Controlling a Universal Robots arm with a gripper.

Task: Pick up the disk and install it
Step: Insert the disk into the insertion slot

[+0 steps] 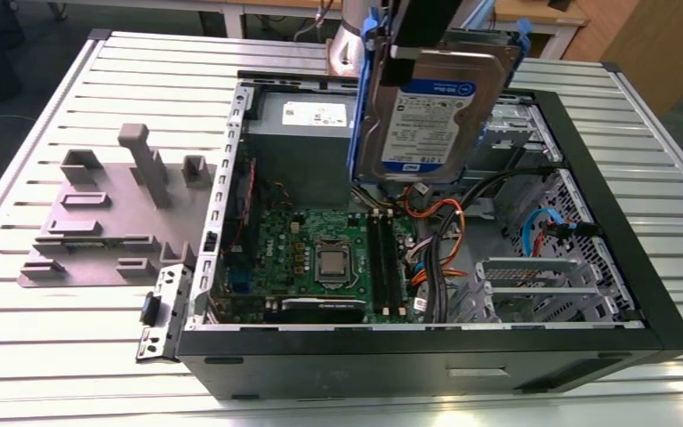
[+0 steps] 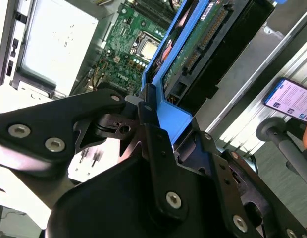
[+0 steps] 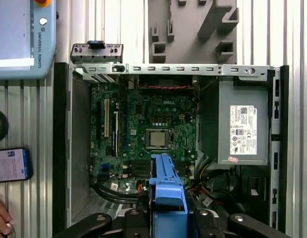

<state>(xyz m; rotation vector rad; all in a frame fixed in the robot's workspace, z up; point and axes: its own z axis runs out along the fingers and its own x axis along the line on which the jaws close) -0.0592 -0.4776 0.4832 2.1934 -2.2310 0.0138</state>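
Observation:
The disk (image 1: pixel 434 114), a silver drive with a white-and-blue label in blue carrier rails, hangs upright above the open computer case (image 1: pixel 626 267). It is over the motherboard's far end, beside the power supply (image 1: pixel 306 120). My gripper (image 1: pixel 419 36) is shut on its upper end from above. In the second wrist view the black fingers (image 2: pixel 152 134) clamp the blue rail (image 2: pixel 166 74), and the disk's (image 2: pixel 208 34) circuit-board side shows. In the first wrist view the blue carrier (image 3: pixel 167 191) sticks out from the gripper (image 3: pixel 167 220) above the motherboard (image 3: pixel 148 129).
A grey slotted stand (image 1: pixel 104 213) sits on the ribbed table at the exterior view's left. Inside the case are cables (image 1: pixel 437 222) and a metal drive cage (image 1: pixel 543 285). A phone (image 3: pixel 10 164), a hand (image 3: pixel 0 218) and a teach pendant (image 3: pixel 20 34) lie beside the case.

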